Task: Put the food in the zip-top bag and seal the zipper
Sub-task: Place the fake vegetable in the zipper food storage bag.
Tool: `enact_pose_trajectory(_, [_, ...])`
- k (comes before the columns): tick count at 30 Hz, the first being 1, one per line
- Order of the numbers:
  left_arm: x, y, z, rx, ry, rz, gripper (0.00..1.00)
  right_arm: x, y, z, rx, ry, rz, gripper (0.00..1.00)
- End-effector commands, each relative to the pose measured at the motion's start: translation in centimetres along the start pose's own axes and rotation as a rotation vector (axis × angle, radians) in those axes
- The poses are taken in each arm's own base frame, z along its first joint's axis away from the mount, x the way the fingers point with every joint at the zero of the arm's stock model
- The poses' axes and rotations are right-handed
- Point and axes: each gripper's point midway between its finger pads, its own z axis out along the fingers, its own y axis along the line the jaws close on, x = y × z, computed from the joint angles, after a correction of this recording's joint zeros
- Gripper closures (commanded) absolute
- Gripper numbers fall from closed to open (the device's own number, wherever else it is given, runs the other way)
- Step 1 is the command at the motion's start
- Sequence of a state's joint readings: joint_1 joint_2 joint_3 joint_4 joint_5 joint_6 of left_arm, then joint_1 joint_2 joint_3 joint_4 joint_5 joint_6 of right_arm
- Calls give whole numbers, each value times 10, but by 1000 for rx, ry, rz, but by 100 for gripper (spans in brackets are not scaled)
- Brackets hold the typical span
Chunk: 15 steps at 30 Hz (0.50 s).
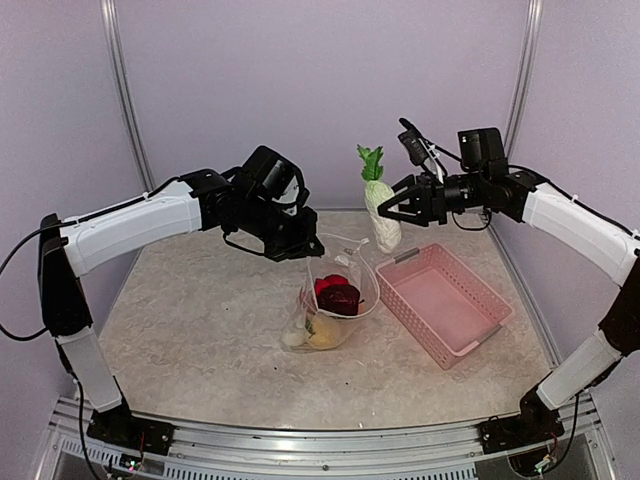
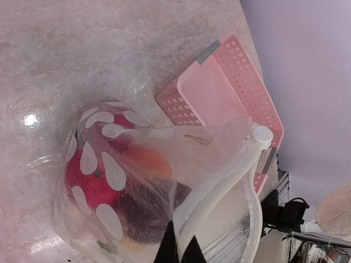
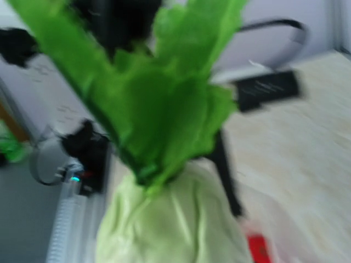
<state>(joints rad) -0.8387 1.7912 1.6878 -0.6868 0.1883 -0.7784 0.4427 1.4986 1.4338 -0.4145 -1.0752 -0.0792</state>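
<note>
Food (image 1: pixel 335 292) is partly bagged: red, dark and yellow pieces sit inside the zip-top bag (image 1: pixel 365 285), which stands slumped on the table (image 1: pixel 200 320) just left of the pink basket (image 1: pixel 405 305). My left gripper (image 1: pixel 297 240) is pinched on the bag's mouth edge and holds it up and open; in the left wrist view the zipper (image 2: pixel 216 189) runs up from between the dark fingers. My right gripper (image 1: pixel 392 208) is clamped around a leafy vegetable (image 1: pixel 385 232), held upright in the air behind the bag and basket. I judge this as the loading step, with sealing not yet begun. Next I'd bring the vegetable over the mouth and lower it in, probably tilted, since it looks long against the opening. The floppy rim could fold under it, and the basket crowds the right arm's path
</note>
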Motion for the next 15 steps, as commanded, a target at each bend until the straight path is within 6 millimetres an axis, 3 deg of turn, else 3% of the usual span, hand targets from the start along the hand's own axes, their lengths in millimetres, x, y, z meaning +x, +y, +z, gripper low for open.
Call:
enact_pose_trajectory(1, [-4, 0, -1, -16, -7, -10, 100, -20, 26, 20, -142, -114, 49, 65])
enact_pose_trajectory(5, [-5, 1, -1, -22, -11, -16, 100, -16, 24, 37, -183, -145, 145, 65])
enact_pose_trajectory(15, [-7, 4, 1, -30, -23, -25, 100, 26, 24, 80, -166, -83, 242, 61])
